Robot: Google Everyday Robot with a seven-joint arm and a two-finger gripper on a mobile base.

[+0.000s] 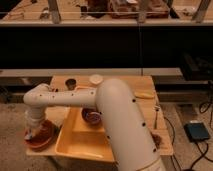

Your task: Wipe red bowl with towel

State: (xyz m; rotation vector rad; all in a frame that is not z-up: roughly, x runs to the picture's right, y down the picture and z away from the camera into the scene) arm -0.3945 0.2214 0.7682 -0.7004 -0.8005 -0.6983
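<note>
The red bowl [41, 136] sits at the table's front left corner. My gripper [33, 131] is down inside the bowl at its left side, at the end of my white arm [75, 97], which reaches from the right across the table. Something pale shows at the gripper tip inside the bowl, likely the towel [30, 134], mostly hidden by the wrist.
A yellow tray [80, 142] lies right of the red bowl with a dark bowl [91, 116] in it. At the back of the wooden table [150, 107] stand a small dark cup [71, 82] and a white lid [95, 79]. A fork [156, 116] lies at the right.
</note>
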